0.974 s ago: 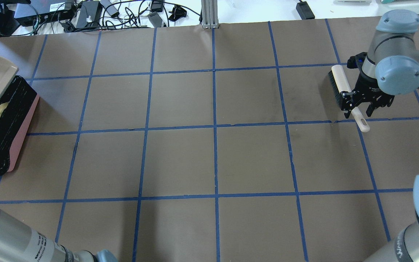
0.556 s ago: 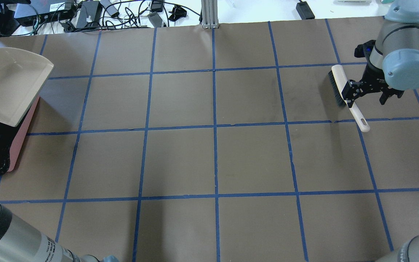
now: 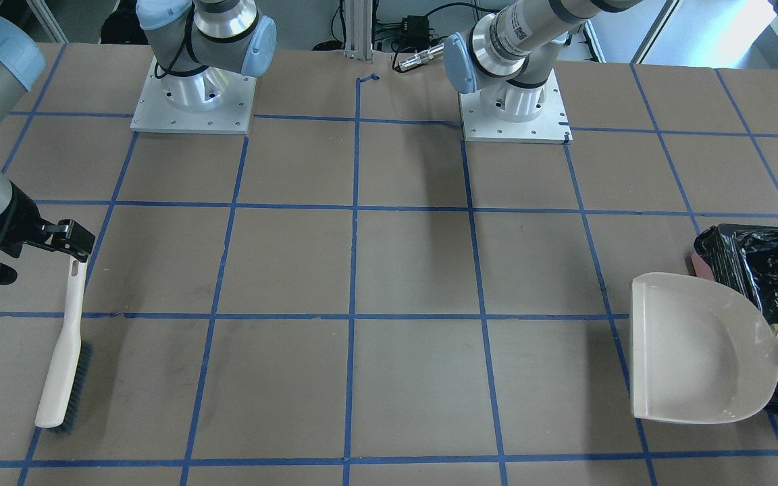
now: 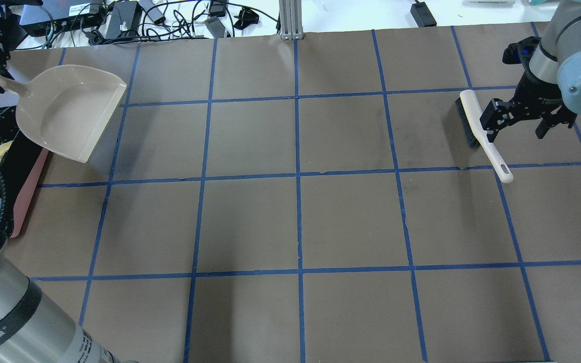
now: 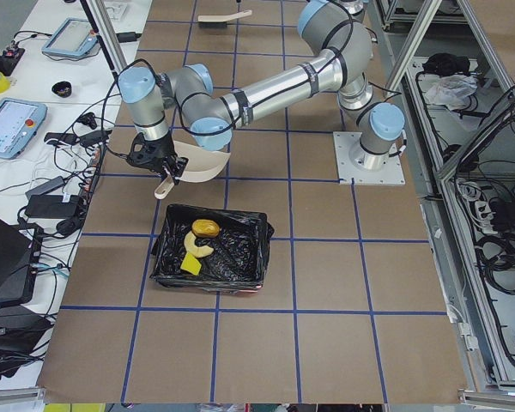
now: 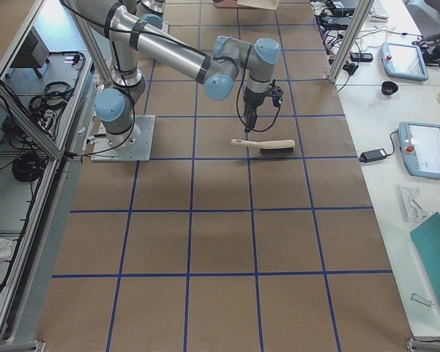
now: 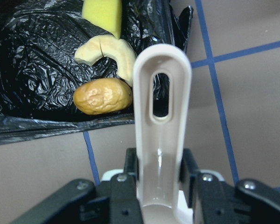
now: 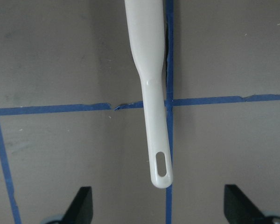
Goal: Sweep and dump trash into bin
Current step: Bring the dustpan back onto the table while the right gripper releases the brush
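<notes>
Swung emptied dustpan [image 4: 68, 113] off the bin [image 5: 256, 251], left gripper [image 7: 159, 168] pinching its handle; released brush [image 4: 476, 123], right gripper [image 8: 159, 207] spread; trash [image 7: 102, 95] dumped.

A brown table [image 4: 250, 222] gridded in blue, beige dustpan [image 4: 68, 111], white black-bristled brush [image 3: 65, 351], black-lined pink bin [image 4: 28, 196] and golden-brown roll [image 7: 102, 95] are noted.

Overhead and front cameras face each other above the table [image 4: 250, 222], sharing the brush [image 4: 470, 115]; wrist cameras look down close.

My two arms, stretched far apart.
My left pincer [image 7: 160, 168] clamps the dustpan [image 4: 68, 116] handle; my right pincer [image 4: 517, 123] hangs fingers-down, spread wide.
</notes>
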`<state>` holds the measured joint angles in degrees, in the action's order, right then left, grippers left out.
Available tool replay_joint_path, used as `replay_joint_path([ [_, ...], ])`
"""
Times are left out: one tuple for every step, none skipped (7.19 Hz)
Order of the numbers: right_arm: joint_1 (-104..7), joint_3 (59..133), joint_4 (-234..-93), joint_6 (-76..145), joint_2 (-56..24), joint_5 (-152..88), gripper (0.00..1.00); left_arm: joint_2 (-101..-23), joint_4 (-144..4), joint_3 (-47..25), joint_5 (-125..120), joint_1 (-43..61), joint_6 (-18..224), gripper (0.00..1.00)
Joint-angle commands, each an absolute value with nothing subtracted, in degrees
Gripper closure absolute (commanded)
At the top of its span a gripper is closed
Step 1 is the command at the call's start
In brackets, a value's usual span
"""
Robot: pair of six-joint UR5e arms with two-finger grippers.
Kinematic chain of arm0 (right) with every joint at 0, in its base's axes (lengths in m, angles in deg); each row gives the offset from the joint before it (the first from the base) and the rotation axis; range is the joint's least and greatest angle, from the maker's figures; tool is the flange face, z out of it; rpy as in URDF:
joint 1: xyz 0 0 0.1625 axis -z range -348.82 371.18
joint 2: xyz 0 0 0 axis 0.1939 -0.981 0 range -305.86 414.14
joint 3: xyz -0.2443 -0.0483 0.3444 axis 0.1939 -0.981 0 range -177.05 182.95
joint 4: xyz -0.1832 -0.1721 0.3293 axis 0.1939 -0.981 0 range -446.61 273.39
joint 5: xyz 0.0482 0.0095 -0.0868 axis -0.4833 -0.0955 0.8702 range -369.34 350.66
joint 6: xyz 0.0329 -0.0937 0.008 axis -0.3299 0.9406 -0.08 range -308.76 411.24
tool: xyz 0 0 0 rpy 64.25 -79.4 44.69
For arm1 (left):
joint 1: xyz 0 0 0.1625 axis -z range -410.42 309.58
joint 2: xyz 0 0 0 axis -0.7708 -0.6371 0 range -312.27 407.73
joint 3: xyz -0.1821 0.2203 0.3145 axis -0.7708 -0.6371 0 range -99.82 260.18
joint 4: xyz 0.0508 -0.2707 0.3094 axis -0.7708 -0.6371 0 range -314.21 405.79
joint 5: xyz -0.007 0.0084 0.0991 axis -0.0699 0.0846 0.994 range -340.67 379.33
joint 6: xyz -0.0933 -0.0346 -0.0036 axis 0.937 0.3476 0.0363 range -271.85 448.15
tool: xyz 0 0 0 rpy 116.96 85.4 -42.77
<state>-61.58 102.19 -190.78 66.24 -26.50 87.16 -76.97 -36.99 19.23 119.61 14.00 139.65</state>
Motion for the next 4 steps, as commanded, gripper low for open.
replay_joint_path([
  [-62.2, 101.05, -184.29, 65.57, -31.45, 85.67, 0.0, -79.96, -35.95, 19.71, 119.53, 18.11, 146.48, 1.0],
  [-64.38, 99.82, -180.68, 62.34, -34.08, 84.19, 0.0, -81.54, -35.95, 20.41, 119.53, 19.18, 151.3, 1.0],
  [-67.97, 98.59, -178.65, 59.7, -36.02, 83.74, 0.0, -83.47, -35.69, 21.02, 119.53, 19.88, 156.22, 1.0],
  [-71.32, 97.45, -177.32, 57.93, -37.0, 83.91, 0.0, -84.44, -35.6, 21.64, 119.35, 20.59, 160.27, 1.0],
])
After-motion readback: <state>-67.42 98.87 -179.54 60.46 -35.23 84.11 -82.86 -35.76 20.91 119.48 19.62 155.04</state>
